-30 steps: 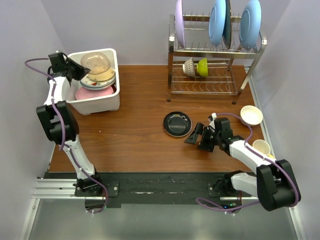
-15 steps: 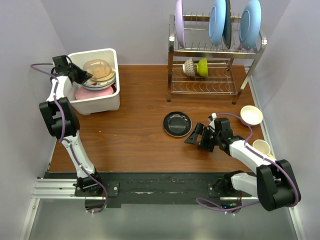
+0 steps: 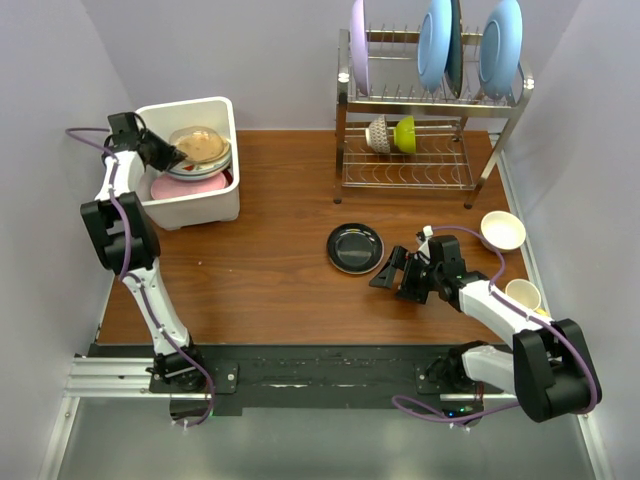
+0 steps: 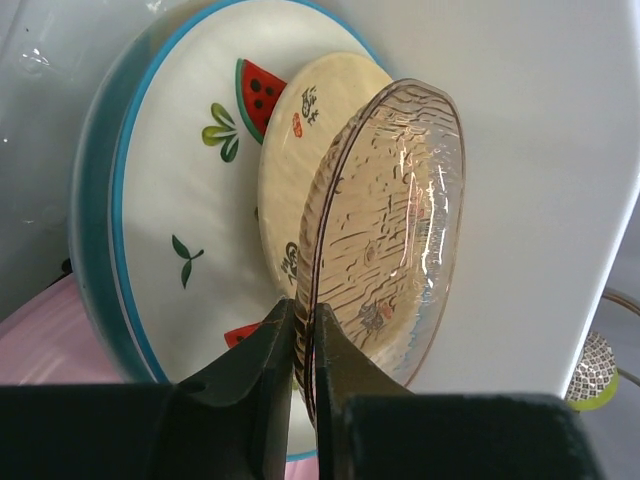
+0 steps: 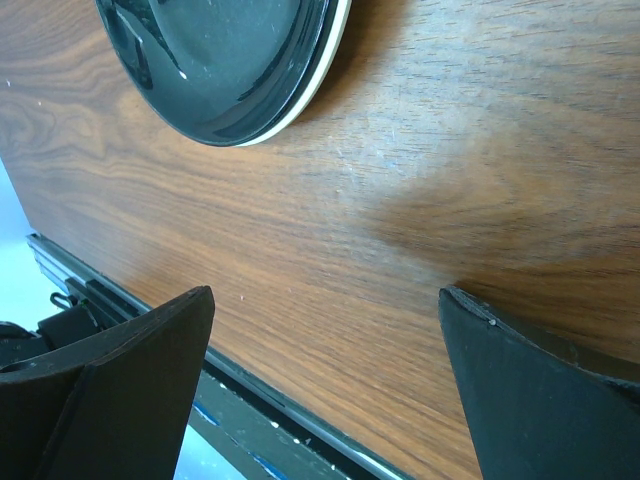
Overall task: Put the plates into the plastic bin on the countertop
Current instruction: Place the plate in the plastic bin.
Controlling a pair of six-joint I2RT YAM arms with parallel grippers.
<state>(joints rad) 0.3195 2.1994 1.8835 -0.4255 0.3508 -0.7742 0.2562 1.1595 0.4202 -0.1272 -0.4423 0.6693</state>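
Note:
The white plastic bin point(image 3: 195, 208) stands at the back left of the countertop point(image 3: 280, 275). It holds a pink plate point(image 3: 190, 187), a fruit-motif plate point(image 4: 180, 200) and a small yellowish plate point(image 4: 300, 120) in a stack. My left gripper point(image 3: 168, 152) point(image 4: 305, 312) is shut on the rim of a clear ribbed glass plate point(image 4: 395, 210) point(image 3: 202, 143), which is tilted just above that stack. A dark plate point(image 3: 355, 247) point(image 5: 220, 60) lies mid-counter. My right gripper point(image 3: 384, 270) point(image 5: 325, 292) hovers wide open just right of it, holding nothing.
A two-tier steel wire rack point(image 3: 430, 165) at the back right carries a lilac plate point(image 3: 359, 45), light-blue plates point(image 3: 435, 45) and small bowls point(image 3: 393, 133). A cream bowl point(image 3: 502, 230) and a mug point(image 3: 523, 295) sit near the right edge.
My left gripper has carried the glass plate lower over the stack in the bin. The right arm has not moved.

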